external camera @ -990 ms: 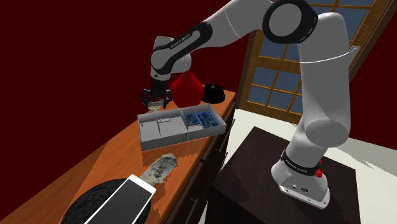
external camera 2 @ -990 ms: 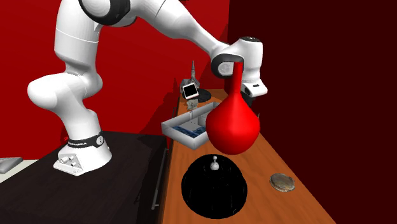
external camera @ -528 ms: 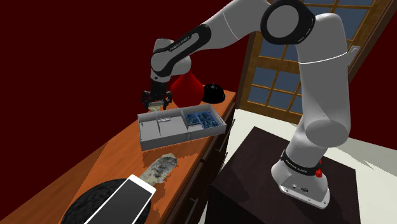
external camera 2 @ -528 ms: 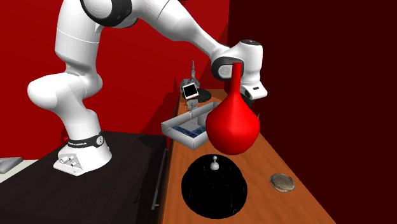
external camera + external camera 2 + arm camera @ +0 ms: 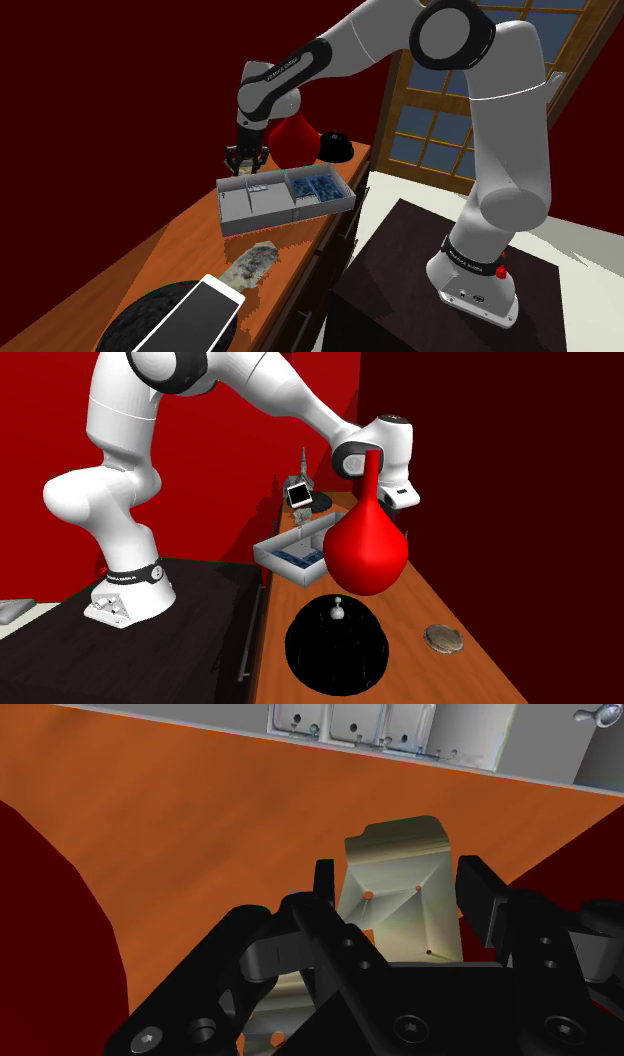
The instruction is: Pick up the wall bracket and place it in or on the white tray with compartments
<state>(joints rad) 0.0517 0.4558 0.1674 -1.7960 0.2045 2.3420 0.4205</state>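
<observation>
Between the black fingers (image 5: 325, 894) of the hand (image 5: 400, 876) lay the wall bracket (image 5: 398, 844), a pale angled plate with small screw holes. The fingers stood open around it, with a gap at the left one, so the hand was not yet clenched on it. Beneath was the orange surface (image 5: 180, 824). Just beyond ran the grey wall of the tray (image 5: 535, 754), with its compartments behind. In the shoulder view the tray sat close by, between four and five o'clock of the hand, and a red vase (image 5: 295, 138) stood at two o'clock.

The step in hand seemed to be the grasp itself, with the carry not yet begun. The next move would call for closing the fingers, then a straight lift, high enough to clear the tray's wall. A short carry toward four o'clock over a bare compartment would follow, then the release.
</observation>
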